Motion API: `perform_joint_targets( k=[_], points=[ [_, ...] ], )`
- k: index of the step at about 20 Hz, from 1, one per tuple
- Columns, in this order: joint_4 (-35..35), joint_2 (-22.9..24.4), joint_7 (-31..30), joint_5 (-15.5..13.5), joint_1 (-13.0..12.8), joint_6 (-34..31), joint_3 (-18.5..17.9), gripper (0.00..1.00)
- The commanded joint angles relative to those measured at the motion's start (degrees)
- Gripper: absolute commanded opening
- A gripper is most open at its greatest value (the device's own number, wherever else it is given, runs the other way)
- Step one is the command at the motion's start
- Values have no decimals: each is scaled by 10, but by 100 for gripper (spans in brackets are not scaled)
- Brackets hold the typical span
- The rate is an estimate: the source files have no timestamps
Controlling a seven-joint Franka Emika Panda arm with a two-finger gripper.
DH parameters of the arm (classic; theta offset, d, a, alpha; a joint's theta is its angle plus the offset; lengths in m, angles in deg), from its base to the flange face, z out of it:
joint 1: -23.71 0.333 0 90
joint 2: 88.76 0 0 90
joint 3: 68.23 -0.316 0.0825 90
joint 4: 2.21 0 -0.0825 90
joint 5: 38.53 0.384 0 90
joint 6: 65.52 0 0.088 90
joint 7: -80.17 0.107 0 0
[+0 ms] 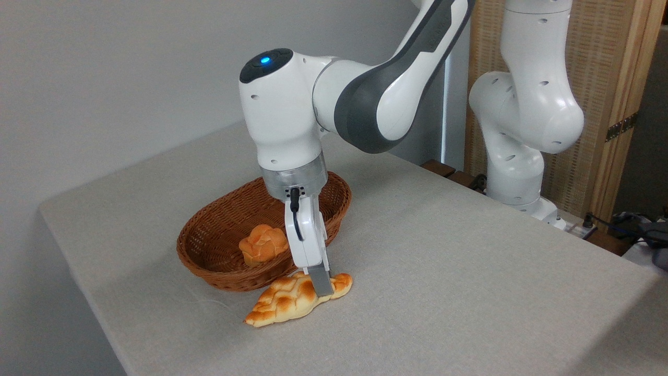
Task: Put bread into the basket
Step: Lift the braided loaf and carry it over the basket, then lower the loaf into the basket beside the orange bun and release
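Grey cloth covers my counter (469, 292). Near its front edge lies the braided loaf (284, 303), glossy, golden, toasted in patches, just beside the wicker basket (209, 261) holding the knotted bun (262, 244). My arm reaches straight down; the claw (319, 284) touches the loaf on its thin end, whether clamped I cannot tell.

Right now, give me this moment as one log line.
gripper: down on braided loaf, closure unclear | loaf: on table, outside basket | bun: in basket
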Motion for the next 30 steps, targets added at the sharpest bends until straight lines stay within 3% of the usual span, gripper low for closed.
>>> perform_joint_targets(
  k=[1, 7, 10, 11, 13, 17, 22, 28, 29, 30],
  points=[
    [-15, 11, -8, -2, 5, 13, -10, 8],
    [-59, 14, -10, -8, 5, -12, -37, 9],
    [-67, 14, -14, -60, 5, -23, -38, 10],
    [-68, 15, -24, -91, 5, -23, -43, 10],
    [-71, 20, -56, -122, 5, -22, -45, 10],
    [-83, 25, -111, -126, 3, -34, -35, 10],
    [-89, 33, -120, -128, 2, -70, 9, 12],
    [-112, 39, -234, -129, -3, -94, 69, 13],
    [-112, 44, -248, -128, -3, -97, 81, 14],
    [-112, 46, -256, -128, -3, -104, 94, 22]
  ],
)
